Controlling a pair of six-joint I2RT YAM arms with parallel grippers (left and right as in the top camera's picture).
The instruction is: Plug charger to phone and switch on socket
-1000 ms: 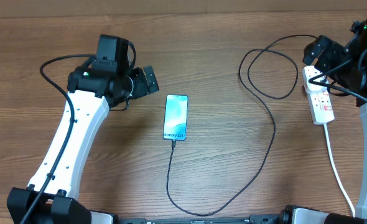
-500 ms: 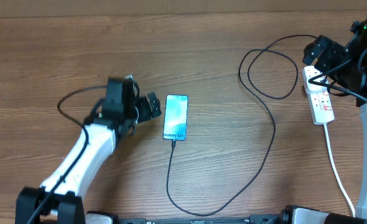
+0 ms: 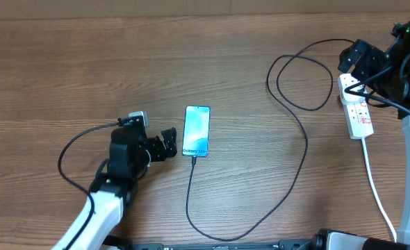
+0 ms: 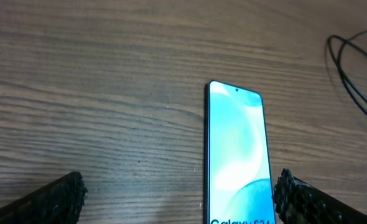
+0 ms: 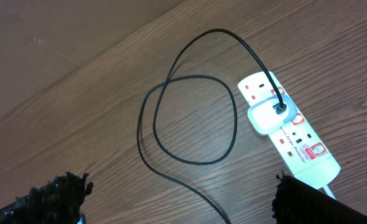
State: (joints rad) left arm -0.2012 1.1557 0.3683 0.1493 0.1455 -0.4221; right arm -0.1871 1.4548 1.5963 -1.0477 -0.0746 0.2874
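The phone (image 3: 197, 130) lies flat at the table's middle with its blue-teal screen up; it also shows in the left wrist view (image 4: 236, 155). The black charger cable (image 3: 304, 149) runs from the phone's near end in a long loop to the white socket strip (image 3: 356, 110) at the right, where a white plug (image 5: 267, 115) sits in an outlet. My left gripper (image 3: 167, 144) is open and empty, just left of the phone's lower half. My right gripper (image 3: 358, 61) is open and empty above the strip's far end.
The strip's white cord (image 3: 379, 198) runs toward the table's near right edge. The left arm's own black cable (image 3: 69, 149) loops over the wood at the left. The charger cable forms a loop (image 5: 193, 118) beside the strip.
My left arm has pulled back toward the near edge and its gripper has moved down alongside the phone's lower left. The right arm, phone and cable have not moved.
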